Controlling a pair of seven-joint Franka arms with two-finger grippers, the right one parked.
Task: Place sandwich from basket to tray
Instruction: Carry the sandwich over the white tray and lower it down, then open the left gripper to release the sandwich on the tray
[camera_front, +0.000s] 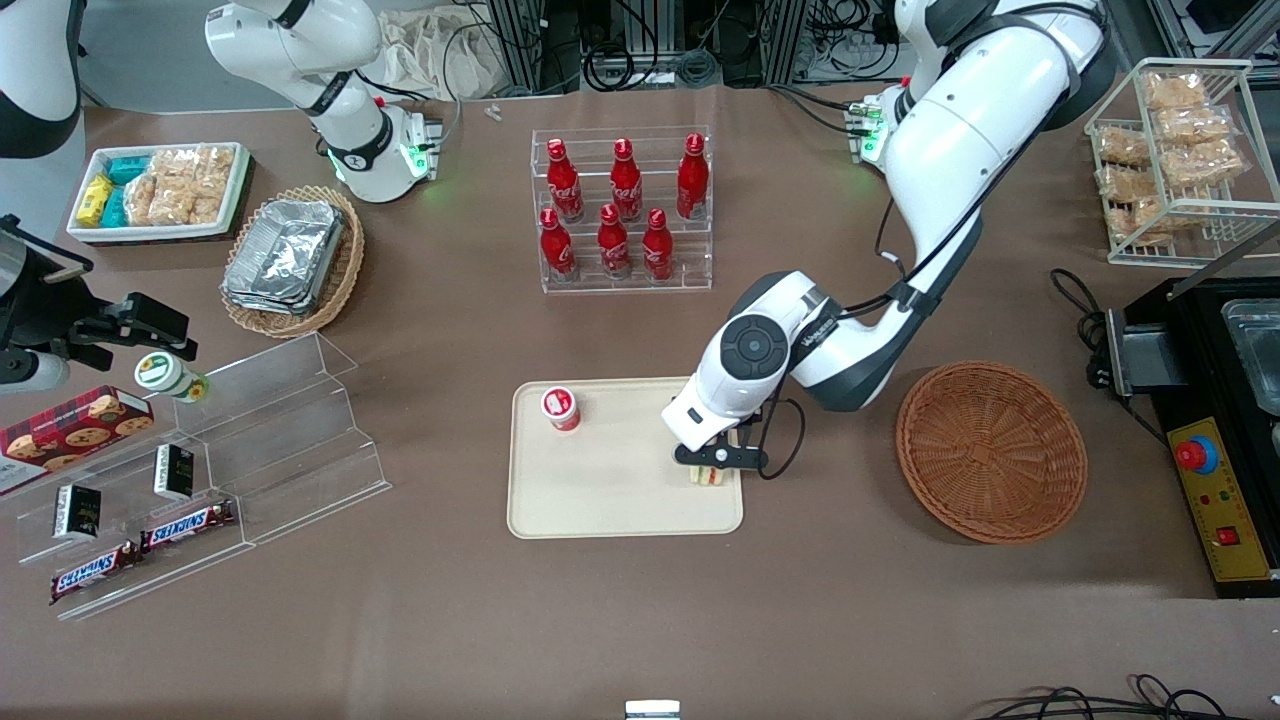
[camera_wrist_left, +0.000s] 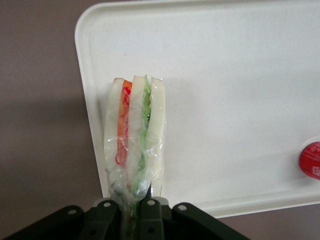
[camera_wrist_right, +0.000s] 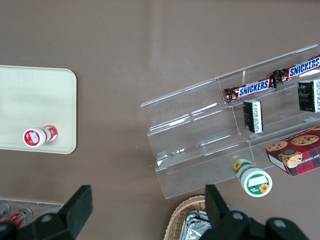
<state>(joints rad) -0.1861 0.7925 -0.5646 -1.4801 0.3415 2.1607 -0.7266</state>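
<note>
The left arm's hand (camera_front: 716, 459) is hanging over the tray (camera_front: 600, 500), at the tray edge that faces the basket (camera_front: 990, 451), and its fingers are clamping the sandwich (camera_front: 710, 475). In the left wrist view the fingers (camera_wrist_left: 107, 216) are pinching the clear-wrapped end of the sandwich (camera_wrist_left: 134, 135), which is standing on edge, its orange and green layers showing between pale bread slices. The sandwich is sitting just inside the tray's rim (camera_wrist_left: 92, 130), about midway along the tray's edge on the basket side; whether it is touching the tray floor cannot be told. A small red-and-white bottle (camera_front: 561, 408) is standing on the tray near its corner farther from the camera, toward the parked arm's end of the worktop (camera_front: 850, 620), well apart from the sandwich. The reddish-brown basket is resting on the worktop beside the tray, toward the working arm's end, with nothing in it.
</note>
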